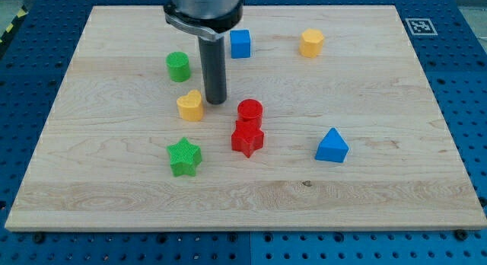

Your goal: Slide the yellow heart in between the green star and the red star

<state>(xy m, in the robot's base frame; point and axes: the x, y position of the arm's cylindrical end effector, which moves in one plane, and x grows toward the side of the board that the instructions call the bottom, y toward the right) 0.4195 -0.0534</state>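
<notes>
The yellow heart lies left of the board's middle. My tip stands just to its right, touching or nearly touching it. The green star lies below the heart, toward the view's bottom. The red star lies to the lower right of the heart, with a red cylinder right above it, touching it. The gap between the two stars is open.
A green cylinder stands upper left of the heart. A blue cube and a yellow hexagonal block lie near the view's top. A blue triangle lies at the right. The wooden board rests on a blue perforated table.
</notes>
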